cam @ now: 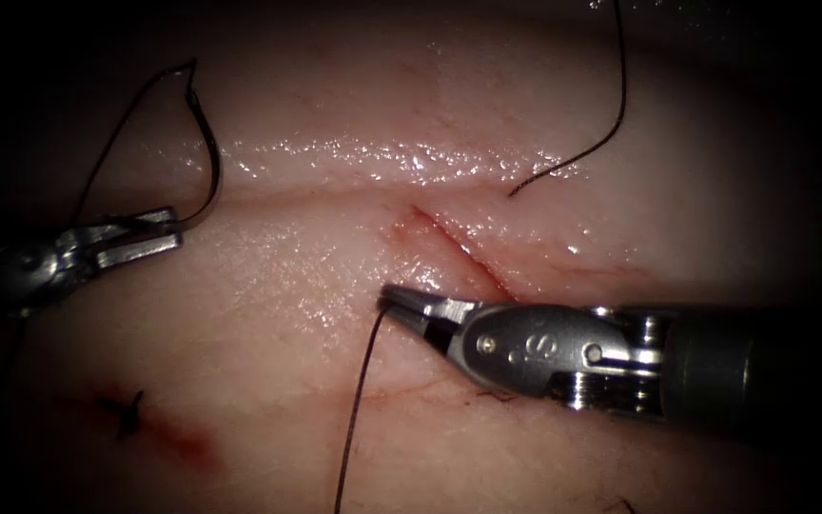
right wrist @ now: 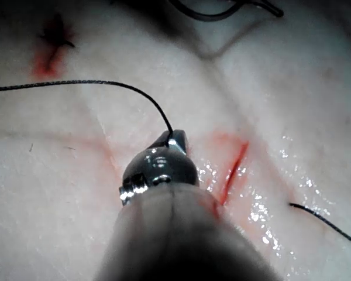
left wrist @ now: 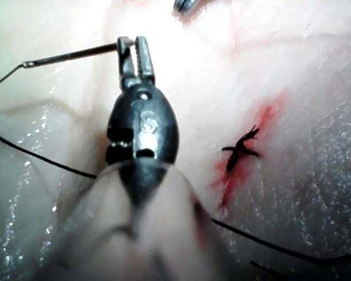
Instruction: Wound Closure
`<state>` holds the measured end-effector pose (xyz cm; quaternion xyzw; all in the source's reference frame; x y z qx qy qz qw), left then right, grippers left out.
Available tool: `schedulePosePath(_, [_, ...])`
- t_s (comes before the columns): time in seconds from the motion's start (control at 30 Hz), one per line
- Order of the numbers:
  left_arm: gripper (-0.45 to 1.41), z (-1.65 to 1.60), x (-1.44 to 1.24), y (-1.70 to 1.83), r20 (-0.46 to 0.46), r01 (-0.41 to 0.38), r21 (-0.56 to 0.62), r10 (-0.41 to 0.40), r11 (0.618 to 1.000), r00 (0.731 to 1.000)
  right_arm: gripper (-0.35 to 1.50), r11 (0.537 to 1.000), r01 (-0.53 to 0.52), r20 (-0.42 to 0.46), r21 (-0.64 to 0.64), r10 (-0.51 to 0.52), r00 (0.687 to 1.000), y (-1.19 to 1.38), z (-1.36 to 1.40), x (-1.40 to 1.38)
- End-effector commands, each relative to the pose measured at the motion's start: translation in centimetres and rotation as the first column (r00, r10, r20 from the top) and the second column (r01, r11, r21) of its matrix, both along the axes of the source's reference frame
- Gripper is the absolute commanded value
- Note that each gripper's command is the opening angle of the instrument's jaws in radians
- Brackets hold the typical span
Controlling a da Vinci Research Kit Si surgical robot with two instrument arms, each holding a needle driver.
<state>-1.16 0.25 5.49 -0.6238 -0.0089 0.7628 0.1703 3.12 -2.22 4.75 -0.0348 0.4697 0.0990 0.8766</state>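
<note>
The left tool is sitting well left of the cut, its fingers clenched on the needle near its pointed end; the needle is curving up over the tissue, clear of it, with thread trailing from its upper end. In the left wrist view the same tool is gripping the needle between both fingers, the needle lying free above the surface.

The right tool is lying just left of the cut's lower end, its fingers closed on a thread that is running down from the tips. In the right wrist view the tool is holding that thread at its tip, beside the cut.

A thread is going into the tissue right of the cut. A knotted stitch with red fluid beside it is sitting far left of the cut
</note>
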Motion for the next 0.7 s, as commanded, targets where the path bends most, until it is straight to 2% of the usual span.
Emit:
schedulePosePath(0.03, [-0.45, 0.06, -0.05, -0.03, 0.000, 0.001, 0.001, -0.001, 1.000, 1.000, -0.35, 1.000, 0.002, -0.016, 0.005, -0.002, 1.000, -0.13, -0.17, 0.09])
schedulePosePath(0.1, [-0.45, 0.06, -0.05, -0.03, 0.000, 0.001, 0.001, -0.001, 1.000, 1.000, -0.35, 1.000, 0.010, -0.035, 0.014, -0.010, 0.999, -0.27, -0.39, 0.13])
schedulePosePath(0.13, [-0.45, 0.06, -0.05, -0.03, 0.000, 0.001, 0.001, -0.001, 1.000, 1.000, -0.35, 1.000, 0.010, -0.035, 0.014, -0.010, 0.999, -0.27, -0.39, 0.13])
schedulePosePath(0.2, [-0.45, 0.06, -0.05, -0.03, 0.000, 0.001, 0.001, -0.001, 1.000, 1.000, -0.35, 1.000, 0.024, -0.054, 0.020, -0.023, 0.998, -0.40, -0.57, 0.17])
schedulePosePath(0.3, [-0.45, 0.06, -0.05, -0.03, -0.002, 0.000, -0.005, 0.000, 1.000, 1.000, -0.35, 0.998, 0.057, -0.081, 0.023, -0.055, 0.995, -0.68, -0.90, 0.29])
schedulePosePath(0.37, [-0.45, 0.06, -0.05, -0.03, -0.002, 0.000, -0.005, 0.000, 1.000, 1.000, -0.35, 0.998, 0.063, -0.086, 0.023, -0.060, 0.994, -0.72, -0.94, 0.31])
schedulePosePath(0.43, [-0.45, 0.06, -0.06, -0.03, -0.004, -0.002, -0.004, 0.002, 1.000, 1.000, -0.35, 0.995, 0.100, -0.100, 0.024, -0.097, 0.990, -0.96, -1.16, 0.41])
schedulePosePath(0.47, [-0.45, 0.06, -0.06, -0.03, -0.004, -0.002, -0.004, 0.002, 1.000, 1.000, -0.35, 0.995, 0.100, -0.100, 0.024, -0.097, 0.990, -0.96, -1.16, 0.41])
schedulePosePath(0.6, [-0.45, 0.05, -0.06, -0.03, -0.007, -0.005, -0.009, 0.005, 1.000, 1.000, -0.35, 0.988, 0.156, -0.109, 0.017, -0.153, 0.982, -1.36, -1.47, 0.57])
schedulePosePath(0.7, [-0.45, 0.05, -0.06, -0.04, -0.006, -0.005, -0.009, 0.005, 1.000, 1.000, -0.35, 0.981, 0.193, -0.113, 0.010, -0.190, 0.975, -1.58, -1.57, 0.68])
